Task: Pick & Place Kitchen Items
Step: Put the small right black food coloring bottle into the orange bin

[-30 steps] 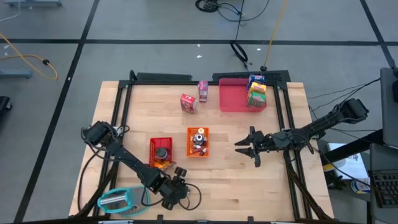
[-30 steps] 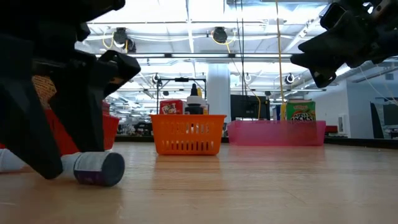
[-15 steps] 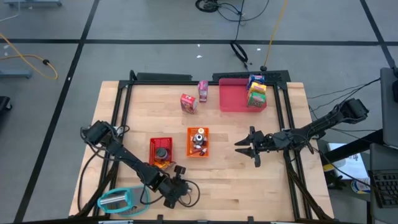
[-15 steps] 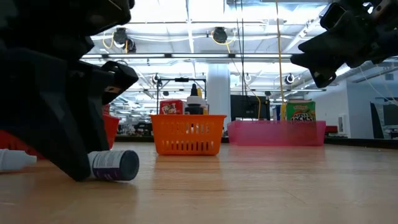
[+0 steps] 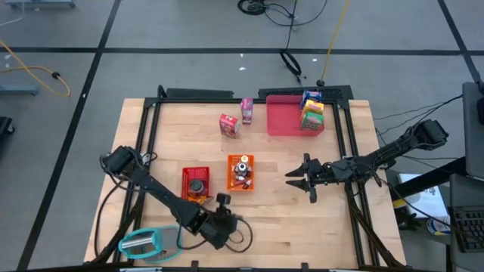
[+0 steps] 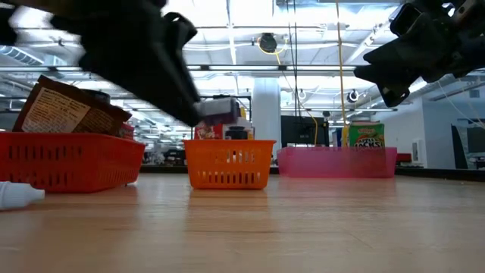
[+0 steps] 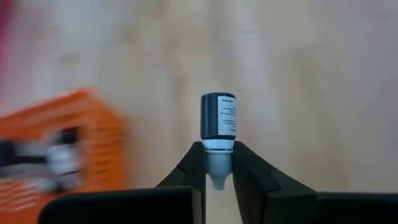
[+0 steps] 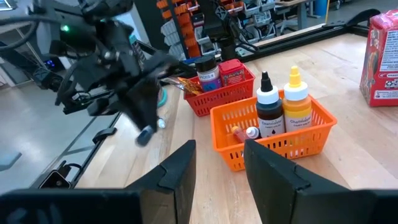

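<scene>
Lifted off the table now, left claw [image 7: 218,163] pinches small bottle [image 7: 218,121]; low view and both wrist views show this.

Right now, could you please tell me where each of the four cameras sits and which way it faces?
High view: above, looking straight down on the table, both arms showing.
Low view: at tabletop height, looking level past the orange bin into the room; both arms enter from above.
Left wrist view: behind the left claw, shut on a small bottle.
Right wrist view: behind the right claw, facing the bins and the left arm.
All four share the orange bin.
</scene>
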`<state>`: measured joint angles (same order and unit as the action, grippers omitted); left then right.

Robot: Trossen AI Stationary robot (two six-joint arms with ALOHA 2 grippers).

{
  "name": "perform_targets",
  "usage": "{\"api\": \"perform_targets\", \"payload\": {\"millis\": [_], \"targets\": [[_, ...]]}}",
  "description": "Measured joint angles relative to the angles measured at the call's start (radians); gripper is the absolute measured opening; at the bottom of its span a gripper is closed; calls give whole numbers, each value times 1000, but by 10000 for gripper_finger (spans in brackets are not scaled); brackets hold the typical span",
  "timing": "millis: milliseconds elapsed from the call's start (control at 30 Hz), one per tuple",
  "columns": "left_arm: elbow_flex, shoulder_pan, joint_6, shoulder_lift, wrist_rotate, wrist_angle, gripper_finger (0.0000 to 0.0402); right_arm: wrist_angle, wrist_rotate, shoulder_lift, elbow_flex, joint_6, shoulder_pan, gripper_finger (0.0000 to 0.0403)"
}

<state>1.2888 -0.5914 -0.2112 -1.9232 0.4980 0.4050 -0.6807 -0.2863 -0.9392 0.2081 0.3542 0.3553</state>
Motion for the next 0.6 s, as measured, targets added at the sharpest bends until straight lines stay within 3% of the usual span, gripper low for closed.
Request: {"api": "perform_targets", "payload": {"millis": [233, 367, 600], "targets": [[114, 114, -58, 0, 138, 244, 51, 0, 0, 0, 0, 0, 0, 130], [123, 201, -61, 0, 139, 295, 60, 0, 0, 0, 0, 0, 0, 130], [123, 335, -105, 0, 99, 344, 42, 1, 0, 0, 0, 0, 0, 130]]}}
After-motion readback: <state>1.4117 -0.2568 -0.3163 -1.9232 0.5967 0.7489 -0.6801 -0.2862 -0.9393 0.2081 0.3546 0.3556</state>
